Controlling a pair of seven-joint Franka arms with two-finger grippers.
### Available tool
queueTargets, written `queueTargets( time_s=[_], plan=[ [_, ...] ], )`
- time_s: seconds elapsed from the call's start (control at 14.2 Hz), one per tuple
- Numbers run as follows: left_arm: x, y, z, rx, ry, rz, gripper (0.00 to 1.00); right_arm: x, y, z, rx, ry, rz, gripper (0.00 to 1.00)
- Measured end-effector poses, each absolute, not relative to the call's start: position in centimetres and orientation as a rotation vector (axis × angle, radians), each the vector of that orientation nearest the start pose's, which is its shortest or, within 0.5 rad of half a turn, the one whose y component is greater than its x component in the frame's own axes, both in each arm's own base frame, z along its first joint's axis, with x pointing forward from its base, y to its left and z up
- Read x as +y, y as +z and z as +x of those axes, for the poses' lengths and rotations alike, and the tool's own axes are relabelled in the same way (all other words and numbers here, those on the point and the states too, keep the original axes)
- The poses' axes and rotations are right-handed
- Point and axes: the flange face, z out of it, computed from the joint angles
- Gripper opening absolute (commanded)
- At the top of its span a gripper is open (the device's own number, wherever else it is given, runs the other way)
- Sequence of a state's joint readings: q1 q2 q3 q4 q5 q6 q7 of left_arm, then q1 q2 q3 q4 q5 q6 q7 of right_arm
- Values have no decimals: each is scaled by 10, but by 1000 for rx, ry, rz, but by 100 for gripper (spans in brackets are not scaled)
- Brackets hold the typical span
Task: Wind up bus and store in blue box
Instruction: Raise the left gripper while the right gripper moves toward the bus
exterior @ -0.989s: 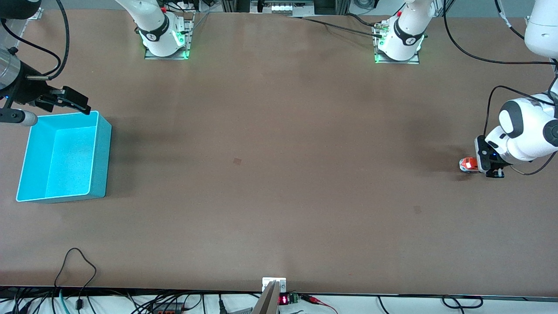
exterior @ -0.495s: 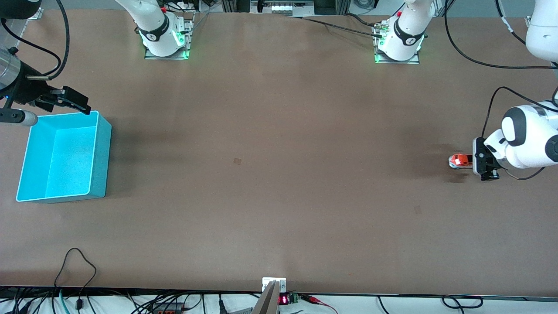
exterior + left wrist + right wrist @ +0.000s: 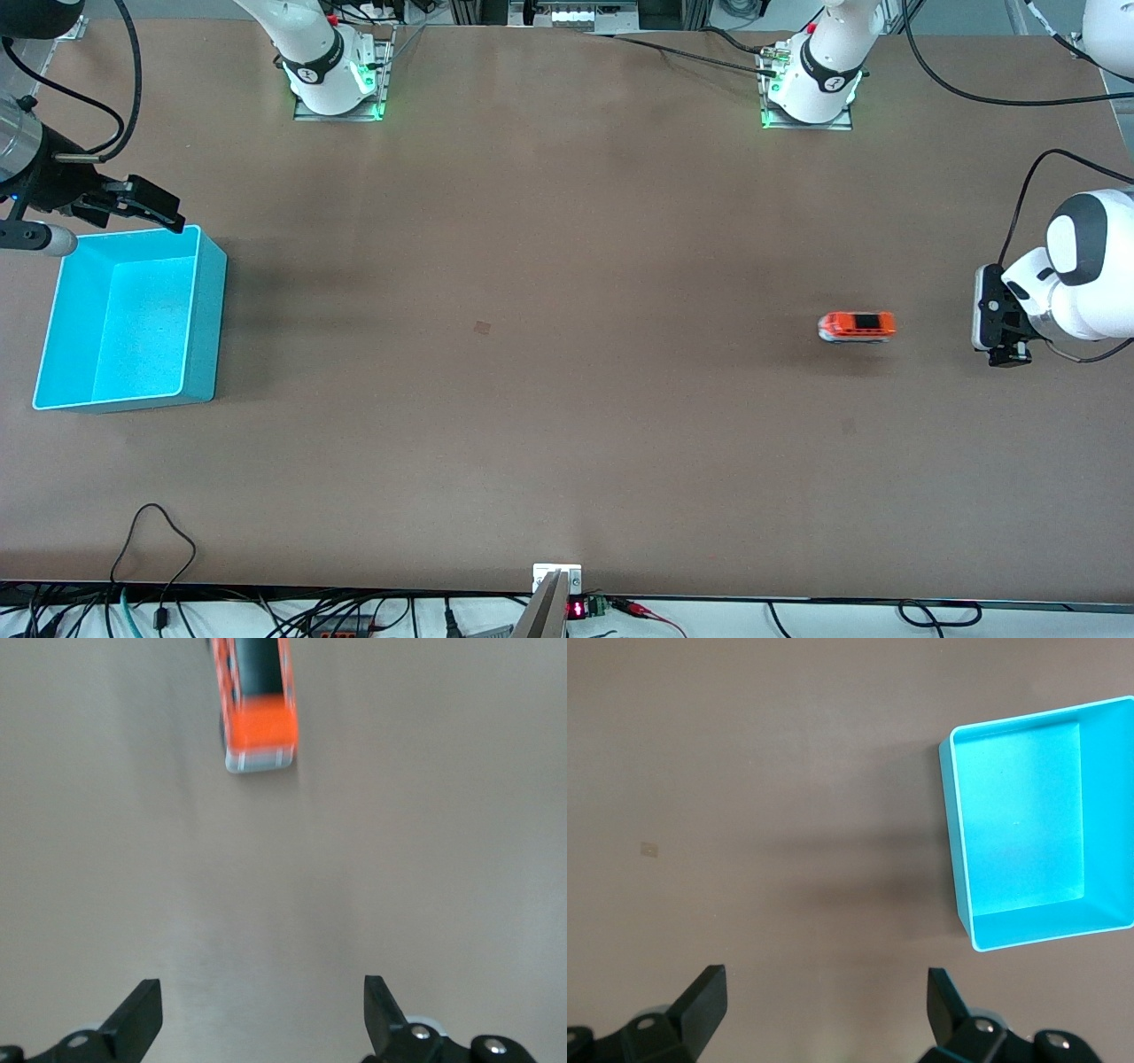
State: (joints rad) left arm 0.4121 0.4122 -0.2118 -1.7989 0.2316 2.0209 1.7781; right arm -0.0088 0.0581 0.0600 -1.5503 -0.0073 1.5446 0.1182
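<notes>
The left hand (image 3: 999, 321) is moving well above the tabletop (image 3: 567, 354) at the left arm's end, its fingers (image 3: 133, 1019) spread wide and holding nothing. The bus (image 3: 856, 326) stands on its wheels on the bare tabletop near that hand but apart from it, toward the right arm's end; in the left wrist view the bus (image 3: 255, 704) looks blurred, its orange body and dark roof panel still plain. The right hand (image 3: 142, 204) hangs over the tabletop at the right arm's end, just by the box's rim on the side toward the robot bases, fingers (image 3: 700, 1001) also spread wide and empty. The box (image 3: 205, 310) rests open-topped on the tabletop, well apart from the bus, and nothing shows inside it (image 3: 961, 850). The tabletop is a plain brown matte sheet with a small darker square mark (image 3: 482, 328) near its middle. Both arm bases glow green along the top edge, and loose cables trail along the nearest edge of the table.
</notes>
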Motion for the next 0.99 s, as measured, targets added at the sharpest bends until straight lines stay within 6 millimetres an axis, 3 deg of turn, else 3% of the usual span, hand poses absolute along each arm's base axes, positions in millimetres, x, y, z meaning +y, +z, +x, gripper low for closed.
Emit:
queueTargets(
  time_s=[0.28, 0.57, 0.78, 0.99],
  plan=[
    [89, 349, 630, 2426, 145, -2097, 100, 27, 599, 568, 106, 99, -3147, 100],
    [35, 366, 643, 2436, 11, -2123, 100, 27, 598, 568, 104, 102, -3147, 100],
    [-3, 373, 647, 2314, 8, -2240, 100, 28, 598, 568, 103, 102, -3147, 100],
    [-22, 388, 648, 2068, -6, -2443, 100, 32, 593, 570, 91, 119, -3148, 100]
  ],
)
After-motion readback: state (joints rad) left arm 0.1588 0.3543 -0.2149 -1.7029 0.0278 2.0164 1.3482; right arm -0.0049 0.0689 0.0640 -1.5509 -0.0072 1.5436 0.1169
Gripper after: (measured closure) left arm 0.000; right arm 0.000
